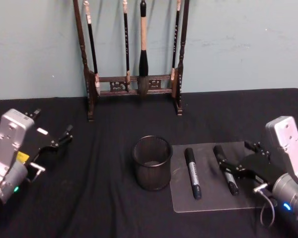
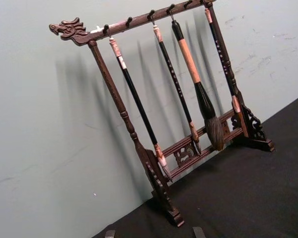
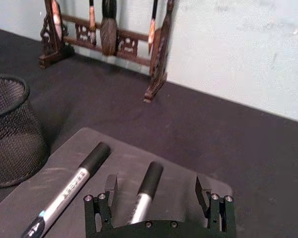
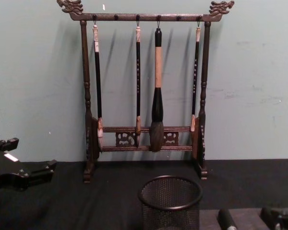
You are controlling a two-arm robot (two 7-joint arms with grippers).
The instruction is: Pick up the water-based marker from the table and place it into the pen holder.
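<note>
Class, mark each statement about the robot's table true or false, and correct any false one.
1. Two markers lie on the mat, right of the pen holder. True.
2. The pen holder already contains a marker. False: it looks empty.
3. The right gripper has open fingers on either side of the farther marker. True.
4. The brush rack carries two brushes. False: four hang there.
5. The left gripper holds a marker. False: it is open and empty.
</note>
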